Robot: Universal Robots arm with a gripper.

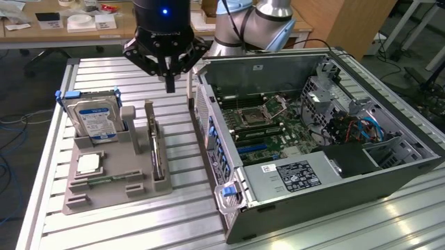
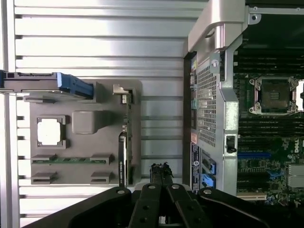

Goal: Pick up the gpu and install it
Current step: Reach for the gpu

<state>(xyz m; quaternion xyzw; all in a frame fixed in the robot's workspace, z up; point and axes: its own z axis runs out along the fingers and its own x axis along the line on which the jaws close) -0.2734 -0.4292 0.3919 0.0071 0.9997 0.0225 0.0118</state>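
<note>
We're basically at the start here: the gpu [image 1: 153, 143] sits on edge in its gray holder [image 1: 118, 174], not in the case [image 1: 278, 78] yet, and our gripper [image 1: 170, 86] hangs nearby pinched shut and empty

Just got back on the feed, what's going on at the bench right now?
The arm's gripper hangs shut and empty above the slatted table, between the grey parts holder and the open computer case. The gpu stands on edge in the holder, not yet picked up, with the hard drive and the CPU chip in the same holder.
</note>
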